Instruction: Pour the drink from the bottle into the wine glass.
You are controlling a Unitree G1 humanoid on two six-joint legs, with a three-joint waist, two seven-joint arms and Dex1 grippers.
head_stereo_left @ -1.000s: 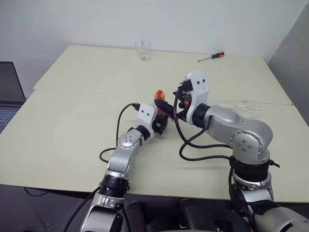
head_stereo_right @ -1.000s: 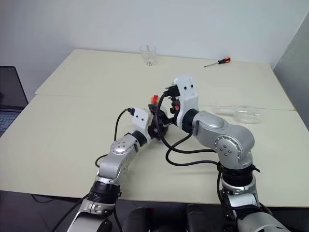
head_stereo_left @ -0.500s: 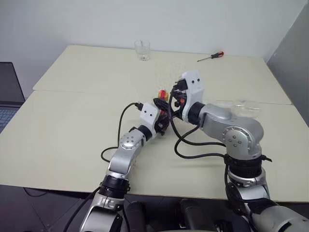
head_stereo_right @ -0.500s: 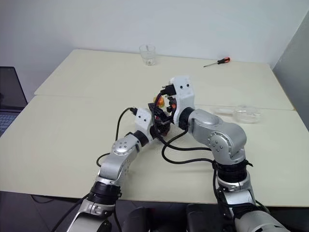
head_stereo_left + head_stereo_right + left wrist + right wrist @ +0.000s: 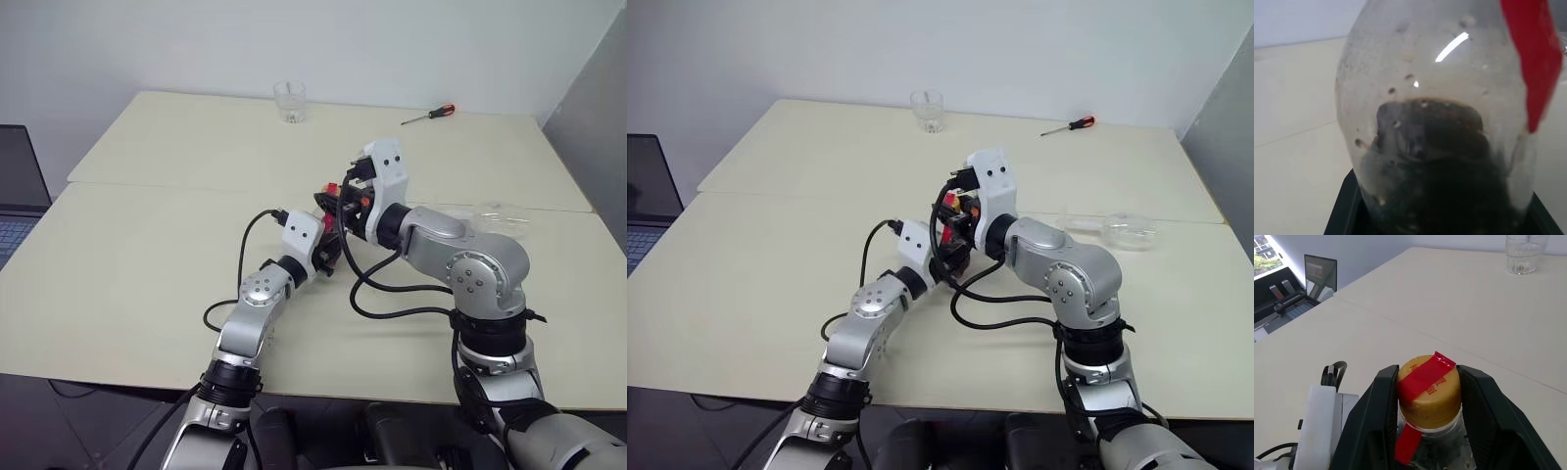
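Clear glossy plastic bottle

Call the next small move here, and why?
Probably twist the cap off. The right claw has its fingers on either side of the yellow cap, the left claw grips the bottle, and the drink is sealed in.

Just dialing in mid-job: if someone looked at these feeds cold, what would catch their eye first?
Both grippers meet mid-table on one small bottle: the left gripper holds its round body, with dark drink pooled low inside, while the right gripper has its fingers on either side of the yellow cap with its red strip. Next, the wine glass lies on its side to the robot's right, with a tumbler and screwdriver at the far edge.
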